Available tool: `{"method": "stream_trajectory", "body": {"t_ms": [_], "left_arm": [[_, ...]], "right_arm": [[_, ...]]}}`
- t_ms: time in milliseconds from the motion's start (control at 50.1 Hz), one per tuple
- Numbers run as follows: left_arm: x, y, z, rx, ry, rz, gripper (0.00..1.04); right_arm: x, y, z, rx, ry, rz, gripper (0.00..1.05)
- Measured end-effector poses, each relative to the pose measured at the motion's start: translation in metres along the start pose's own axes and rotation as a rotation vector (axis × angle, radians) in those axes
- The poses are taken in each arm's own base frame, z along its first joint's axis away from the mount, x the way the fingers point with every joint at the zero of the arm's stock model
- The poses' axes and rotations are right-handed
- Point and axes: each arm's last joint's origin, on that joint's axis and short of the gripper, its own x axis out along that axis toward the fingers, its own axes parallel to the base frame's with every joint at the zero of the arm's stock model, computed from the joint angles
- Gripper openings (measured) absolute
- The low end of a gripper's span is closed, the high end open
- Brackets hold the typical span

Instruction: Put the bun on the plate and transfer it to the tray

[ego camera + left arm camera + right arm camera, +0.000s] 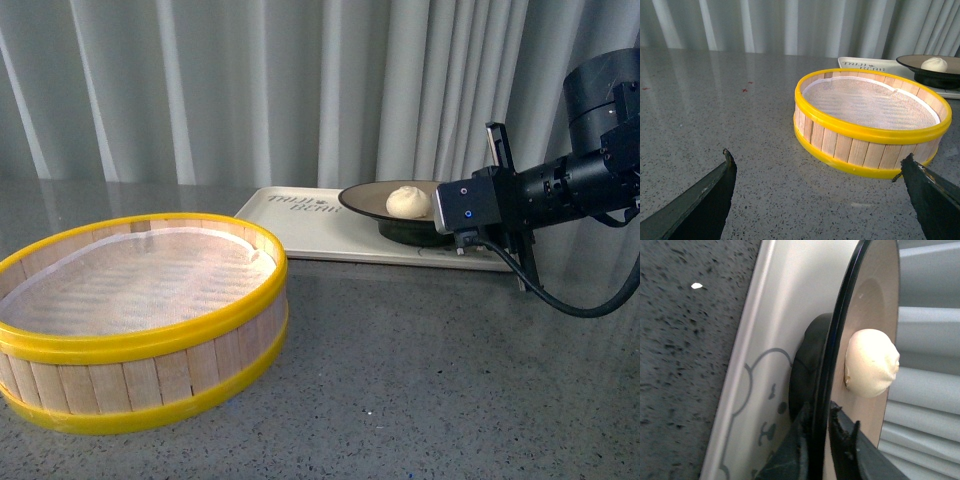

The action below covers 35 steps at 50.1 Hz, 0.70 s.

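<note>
The cream-white bun (408,201) lies in the beige plate (366,197) with the black rim. The plate's dark foot is on or just above the cream tray (300,222) at the back right. My right gripper (452,216) is shut on the plate's right rim. In the right wrist view its fingers (840,432) pinch the black rim (840,340), with the bun (871,362) just beyond and the tray (775,315) under the plate. My left gripper (817,172) is open and empty above the table, near the steamer basket (865,145). It is out of the front view.
A yellow-rimmed wooden steamer basket (130,320) with a white liner stands at the front left. The grey speckled table (420,380) spreads in front of the tray. Pale curtains (250,80) hang close behind. The right arm's cable (570,300) loops down at the right.
</note>
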Motion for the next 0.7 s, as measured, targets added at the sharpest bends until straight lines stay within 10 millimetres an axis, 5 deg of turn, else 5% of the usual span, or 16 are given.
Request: {"method": "stream_trajectory", "body": {"t_ms": [359,538,618,698], "left_arm": [[0.000,0.000,0.000,0.000,0.000,0.000,0.98],[0.000,0.000,0.000,0.000,0.000,0.000,0.98],[0.000,0.000,0.000,0.000,0.000,0.000,0.98],[0.000,0.000,0.000,0.000,0.000,0.001,0.98]], "right_arm": [[-0.031,0.000,0.024,0.112,-0.014,-0.019,0.61],[-0.106,-0.037,0.072,0.338,-0.062,-0.215,0.97],[-0.146,-0.048,0.091,0.497,-0.009,-0.382,0.95],[-0.197,-0.045,0.108,0.891,0.071,-0.543,0.96]]}}
